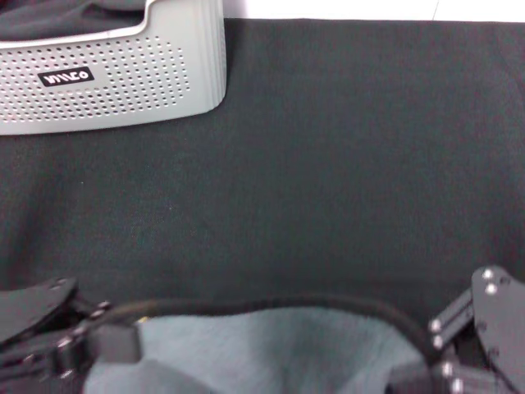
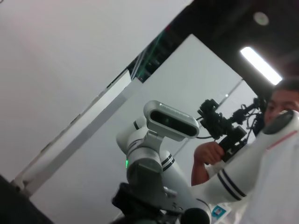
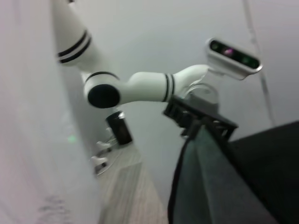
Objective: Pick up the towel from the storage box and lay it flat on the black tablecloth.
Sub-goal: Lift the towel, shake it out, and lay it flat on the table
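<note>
Where readable, storage box (image 1: 164,57) label (image 1: 66,78) white-on-black, letters unclear.

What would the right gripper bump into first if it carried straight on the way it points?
Probably the towel that the right gripper itself holds, then the left gripper beyond; depth is unclear.

The storage box (image 1: 123,78) stands on the black tablecloth (image 1: 328,164) at the far left. The towel (image 1: 271,353) hangs at the near edge, stretched between the left hand (image 1: 78,341) and the right hand (image 1: 459,353).
</note>
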`<state>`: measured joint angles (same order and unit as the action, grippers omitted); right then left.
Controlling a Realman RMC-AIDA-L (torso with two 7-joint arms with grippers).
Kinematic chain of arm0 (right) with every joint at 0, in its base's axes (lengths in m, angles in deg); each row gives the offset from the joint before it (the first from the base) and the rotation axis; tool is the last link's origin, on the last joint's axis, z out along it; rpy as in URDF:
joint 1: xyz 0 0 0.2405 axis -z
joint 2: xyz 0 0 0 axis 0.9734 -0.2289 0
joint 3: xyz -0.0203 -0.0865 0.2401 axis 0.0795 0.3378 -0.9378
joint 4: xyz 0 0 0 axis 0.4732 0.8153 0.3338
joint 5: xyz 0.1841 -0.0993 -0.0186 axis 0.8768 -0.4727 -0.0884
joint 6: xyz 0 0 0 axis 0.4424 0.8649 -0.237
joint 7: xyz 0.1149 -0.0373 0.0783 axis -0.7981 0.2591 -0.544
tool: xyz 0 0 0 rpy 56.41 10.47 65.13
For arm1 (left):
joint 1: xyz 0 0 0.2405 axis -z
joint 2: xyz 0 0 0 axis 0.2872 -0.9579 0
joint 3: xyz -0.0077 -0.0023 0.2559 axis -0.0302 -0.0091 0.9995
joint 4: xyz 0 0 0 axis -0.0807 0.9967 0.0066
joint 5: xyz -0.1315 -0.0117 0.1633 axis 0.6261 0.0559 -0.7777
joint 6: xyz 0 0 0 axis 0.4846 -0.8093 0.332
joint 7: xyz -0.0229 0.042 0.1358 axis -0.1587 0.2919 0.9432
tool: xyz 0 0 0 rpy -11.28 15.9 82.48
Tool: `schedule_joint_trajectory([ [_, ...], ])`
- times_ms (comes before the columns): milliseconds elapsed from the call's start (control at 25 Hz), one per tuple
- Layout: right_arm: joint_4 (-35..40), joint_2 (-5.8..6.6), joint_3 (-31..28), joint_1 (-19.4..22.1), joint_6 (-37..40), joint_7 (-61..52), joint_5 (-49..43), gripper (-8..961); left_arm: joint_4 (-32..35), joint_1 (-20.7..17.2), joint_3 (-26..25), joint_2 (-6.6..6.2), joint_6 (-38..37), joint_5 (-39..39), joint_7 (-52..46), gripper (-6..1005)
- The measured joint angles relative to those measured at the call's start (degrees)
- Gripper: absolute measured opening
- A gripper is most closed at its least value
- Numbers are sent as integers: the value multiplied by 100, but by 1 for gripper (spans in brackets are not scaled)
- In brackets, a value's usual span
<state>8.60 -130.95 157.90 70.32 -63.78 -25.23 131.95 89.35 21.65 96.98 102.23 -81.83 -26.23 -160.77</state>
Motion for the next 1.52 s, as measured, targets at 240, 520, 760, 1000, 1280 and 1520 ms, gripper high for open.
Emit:
schedule_joint_trajectory([
  [240, -1287, -174, -381, -446, 35, 277, -573, 0, -1506, 1081, -117, 222, 32, -549, 200, 14],
  [520, -2340, -377, -760, -1016, 103, 590, -1230, 0, -2597, 1942, -637, 336, 76, -974, 622, 14],
  [760, -2716, -387, -1266, -1211, 207, 648, -1550, 0, -2634, 2036, -1072, 366, 671, -1181, 622, 13],
  [1000, -3305, -381, -1543, -1600, 298, 823, -1834, 1, -2691, 2125, -1089, 435, 1298, -1262, 596, 13],
  [1280, -3827, -353, -1953, -1996, 413, 915, -2327, 2, -2855, 2273, -1091, 462, 2028, -1311, 544, 13],
  [1520, -4061, -323, -2120, -2167, 675, 917, -2551, 3, -2853, 2295, -1117, 473, 2736, -1312, 557, 13],
])
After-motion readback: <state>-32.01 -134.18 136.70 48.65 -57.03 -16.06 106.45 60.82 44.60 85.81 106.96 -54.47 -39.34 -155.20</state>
